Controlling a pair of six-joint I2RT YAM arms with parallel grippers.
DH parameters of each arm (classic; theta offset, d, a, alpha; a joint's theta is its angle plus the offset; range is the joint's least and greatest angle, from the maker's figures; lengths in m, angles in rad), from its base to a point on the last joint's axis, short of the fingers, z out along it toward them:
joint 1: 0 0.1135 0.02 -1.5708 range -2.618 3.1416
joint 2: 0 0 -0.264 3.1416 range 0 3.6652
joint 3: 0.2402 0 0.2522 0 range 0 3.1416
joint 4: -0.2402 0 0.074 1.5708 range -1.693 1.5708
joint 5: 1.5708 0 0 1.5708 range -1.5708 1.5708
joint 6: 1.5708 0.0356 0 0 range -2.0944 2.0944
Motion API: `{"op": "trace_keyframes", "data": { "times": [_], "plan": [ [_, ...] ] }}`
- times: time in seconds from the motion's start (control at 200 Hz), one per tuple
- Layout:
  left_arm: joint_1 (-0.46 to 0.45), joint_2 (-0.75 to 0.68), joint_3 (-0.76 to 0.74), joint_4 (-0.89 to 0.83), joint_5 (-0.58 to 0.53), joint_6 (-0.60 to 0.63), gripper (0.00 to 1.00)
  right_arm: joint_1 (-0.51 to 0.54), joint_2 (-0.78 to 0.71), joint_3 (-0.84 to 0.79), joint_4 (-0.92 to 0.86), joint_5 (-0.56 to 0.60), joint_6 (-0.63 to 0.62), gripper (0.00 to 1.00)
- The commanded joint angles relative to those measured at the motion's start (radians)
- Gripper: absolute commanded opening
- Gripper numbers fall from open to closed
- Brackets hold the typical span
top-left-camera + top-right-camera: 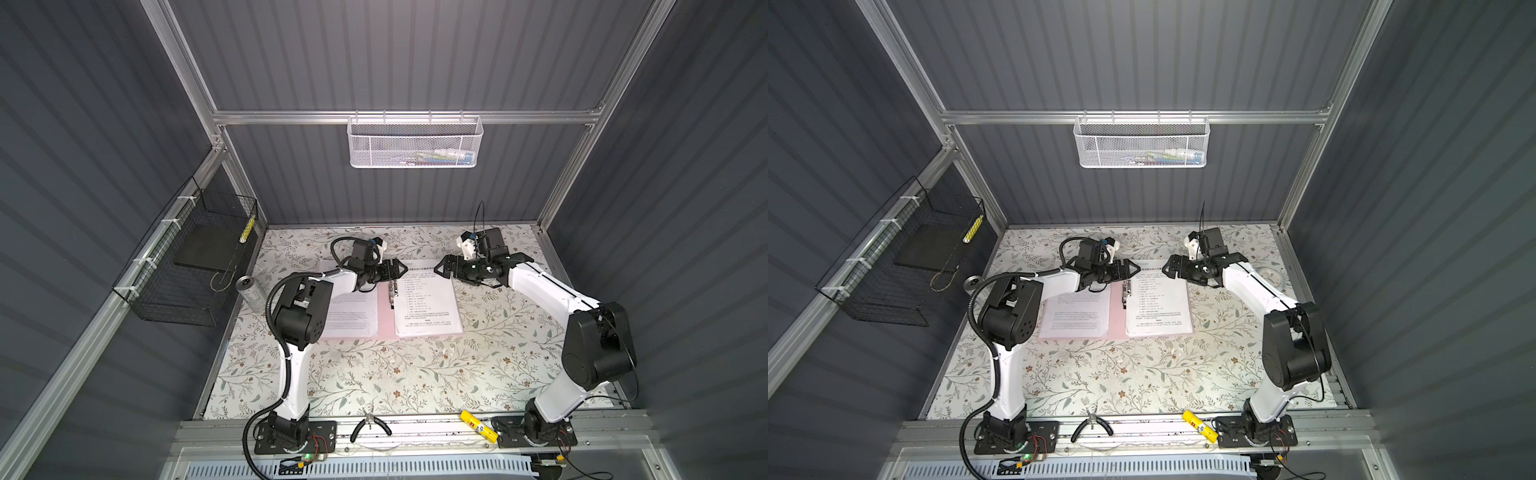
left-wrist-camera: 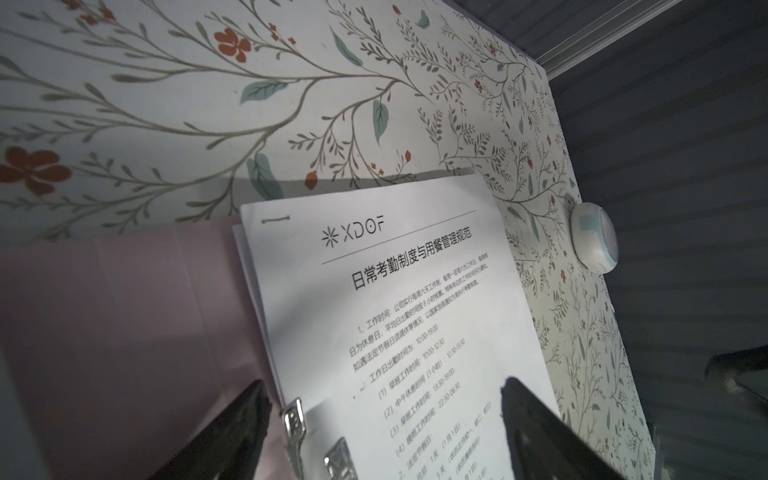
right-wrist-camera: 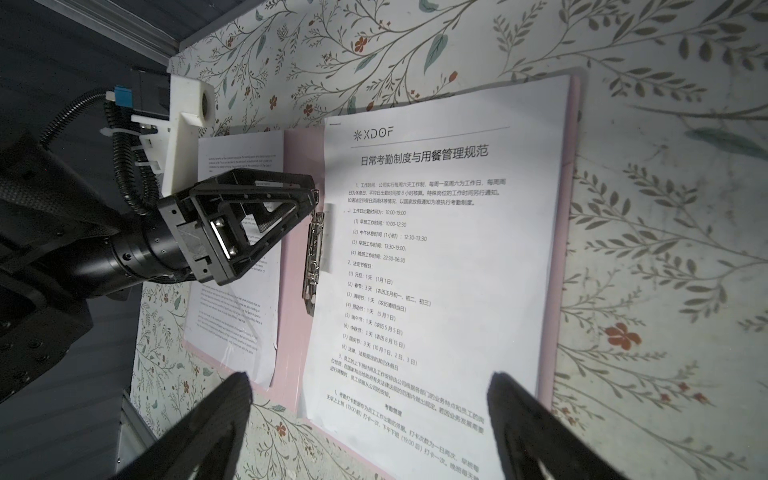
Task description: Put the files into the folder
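Floral tabletop [image 1: 374, 374] holds folder [image 1: 385, 320] and files [image 1: 428, 307]; left gripper [image 1: 401, 268] and right gripper [image 1: 438, 267] hover wide-open, apparently empty.

Pink folder [image 1: 385, 320] open on desk [image 1: 374, 374], files [image 1: 428, 307] on both leaves; left gripper [image 1: 401, 268], right gripper [image 1: 439, 269] agape over its far edge.

**Folder [image 1: 385, 322] open on the table [image 1: 374, 374], files [image 1: 427, 307] on both leaves**

A stack lies on the folder's right leaf and another sheet [image 1: 349, 313] on its left leaf, with the clip strip [image 1: 391, 293] between them. A can [image 1: 248, 291] stands left of the folder. Pliers [image 1: 368, 417] lie well in front of it.
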Motion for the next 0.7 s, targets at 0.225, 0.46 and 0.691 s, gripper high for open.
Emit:
{"op": "trace_keyframes", "data": {
  "times": [0.225,0.46,0.691],
  "plan": [
    [-0.003,0.026,0.009,0.003,0.016,0.01,0.88,0.004,0.017,0.004,-0.011,0.002,-0.004,0.91],
    [-0.008,0.04,0.026,0.0,0.042,0.013,0.87,0.004,0.021,0.005,-0.012,-0.003,-0.002,0.91],
    [-0.02,0.052,0.026,-0.002,0.057,0.012,0.87,0.004,0.018,0.005,-0.012,0.001,-0.004,0.92]
  ]
}}
